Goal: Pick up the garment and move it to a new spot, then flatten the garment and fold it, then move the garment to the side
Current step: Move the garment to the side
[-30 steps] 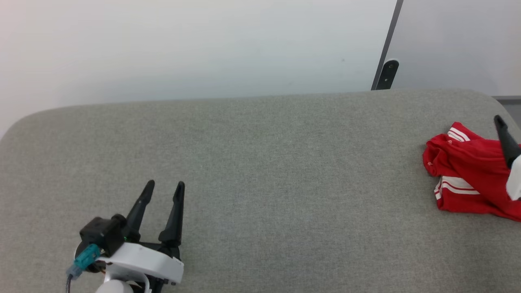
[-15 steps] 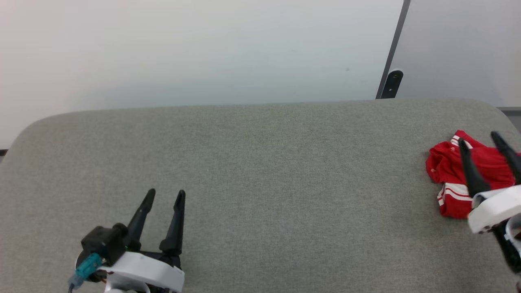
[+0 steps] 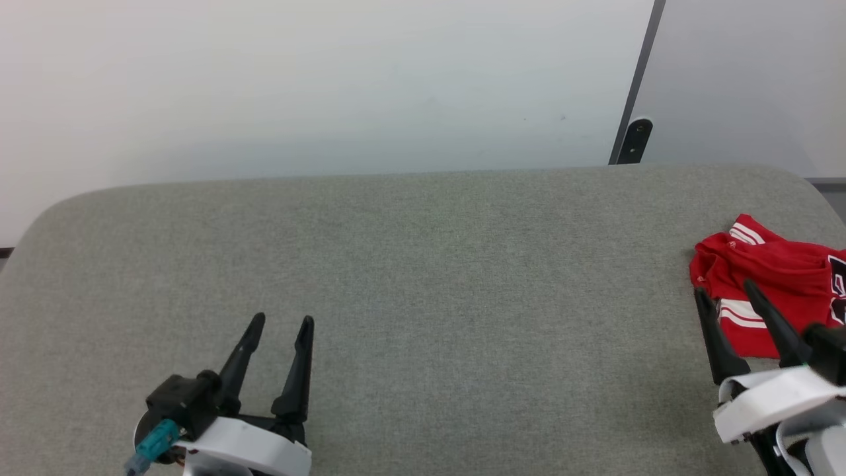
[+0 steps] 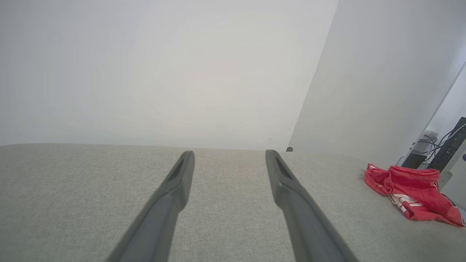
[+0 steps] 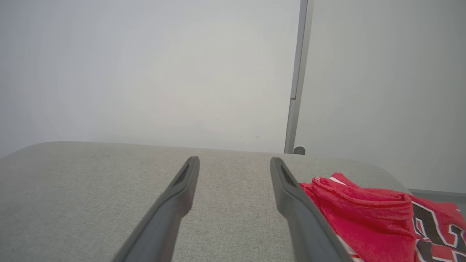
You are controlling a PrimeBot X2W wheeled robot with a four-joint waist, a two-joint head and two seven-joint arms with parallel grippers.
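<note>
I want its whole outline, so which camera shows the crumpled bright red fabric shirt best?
Left wrist view: the bright red fabric shirt lies whole and unblocked. The head view cuts it at the edge; the right wrist view is close but cropped.

We see our right gripper, fingers spread and empty, above the grey fabric surface; the crumpled red garment lies beside one finger.
</note>
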